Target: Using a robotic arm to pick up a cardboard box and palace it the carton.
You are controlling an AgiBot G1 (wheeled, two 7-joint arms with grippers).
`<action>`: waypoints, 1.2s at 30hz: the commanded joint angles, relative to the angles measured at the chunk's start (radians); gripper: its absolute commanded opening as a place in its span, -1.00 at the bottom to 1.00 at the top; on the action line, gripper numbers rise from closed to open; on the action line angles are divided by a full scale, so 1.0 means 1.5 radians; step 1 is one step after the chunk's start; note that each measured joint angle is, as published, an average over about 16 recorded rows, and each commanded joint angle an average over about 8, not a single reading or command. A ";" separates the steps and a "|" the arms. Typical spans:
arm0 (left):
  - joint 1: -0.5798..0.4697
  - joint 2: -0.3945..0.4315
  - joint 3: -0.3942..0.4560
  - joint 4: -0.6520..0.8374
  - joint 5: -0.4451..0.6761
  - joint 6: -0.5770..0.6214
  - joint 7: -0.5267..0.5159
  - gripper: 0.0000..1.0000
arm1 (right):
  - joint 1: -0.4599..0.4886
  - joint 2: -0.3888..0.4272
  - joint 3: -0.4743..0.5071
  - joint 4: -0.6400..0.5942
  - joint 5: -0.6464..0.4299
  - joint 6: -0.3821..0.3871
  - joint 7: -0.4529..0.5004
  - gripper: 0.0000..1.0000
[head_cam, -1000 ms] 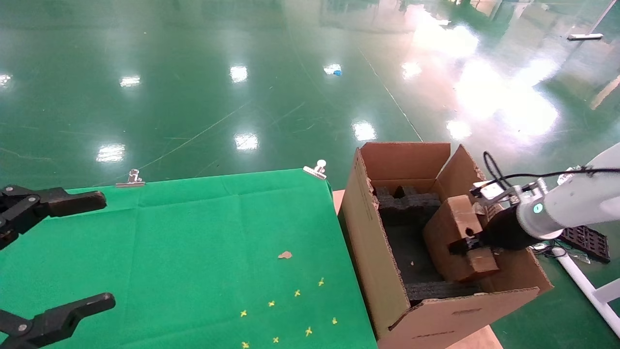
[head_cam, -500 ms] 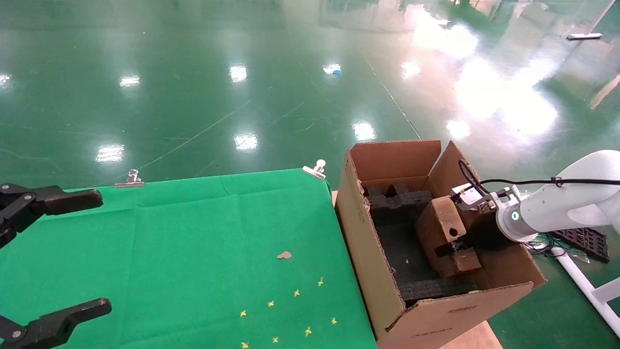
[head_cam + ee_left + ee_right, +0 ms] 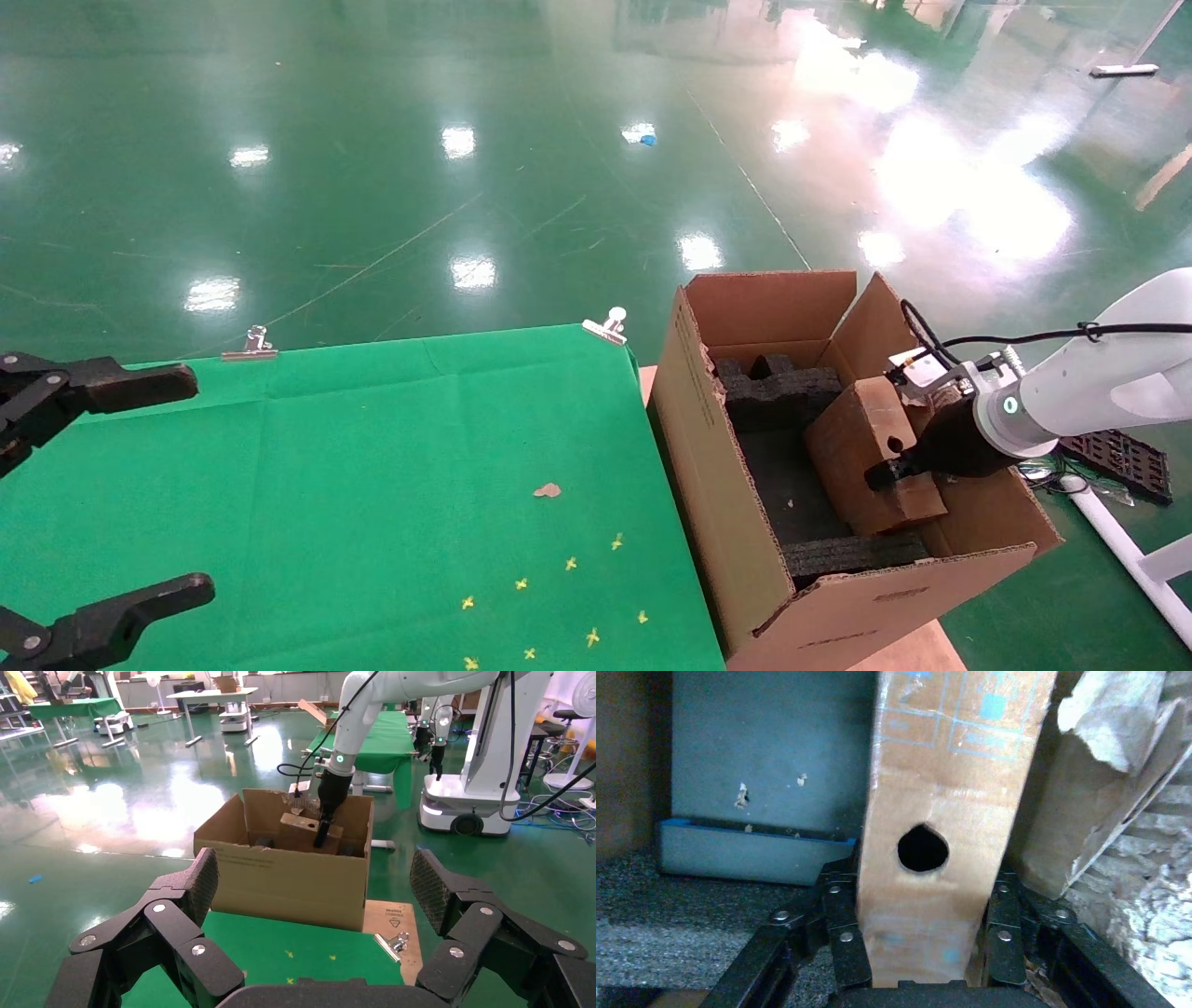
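no readable text, carton (image 3: 736, 522) side markings too faint to read

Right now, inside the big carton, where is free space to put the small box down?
Inside the carton, the bare black floor runs between its left wall and the cardboard box, which the right gripper holds. Foam block crowds the far end; a foam strip the near end.

In your head view the right hand (image 3: 885, 473) is partly masked by the cardboard box (image 3: 861, 447) it clamps, so you see only one dark finger. The carton (image 3: 745, 559) wall hides the box's lower end. The left hand (image 3: 93, 503) is cut off at the frame edge, as is the counter (image 3: 372, 485).
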 commanded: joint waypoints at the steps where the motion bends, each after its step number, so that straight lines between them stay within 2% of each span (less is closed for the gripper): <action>1: 0.000 0.000 0.000 0.000 0.000 0.000 0.000 1.00 | 0.003 -0.001 0.000 -0.005 0.000 -0.003 -0.002 1.00; 13: 0.000 0.000 0.001 0.000 0.000 0.000 0.000 1.00 | 0.041 -0.005 -0.004 -0.001 -0.013 -0.017 -0.011 1.00; 19: 0.000 0.000 0.001 0.000 -0.001 0.000 0.000 1.00 | 0.121 0.008 0.001 0.036 -0.023 -0.035 -0.029 1.00; 24: 0.000 0.000 0.001 0.000 -0.001 0.000 0.000 1.00 | 0.228 0.039 0.012 0.107 -0.036 -0.052 -0.038 1.00; 29: 0.000 0.000 0.001 0.000 -0.001 0.000 0.001 1.00 | 0.320 0.086 0.025 0.211 -0.053 -0.060 -0.020 1.00; 36: 0.000 -0.001 0.001 0.000 -0.001 -0.001 0.001 1.00 | 0.373 0.150 0.039 0.349 -0.072 -0.029 0.027 1.00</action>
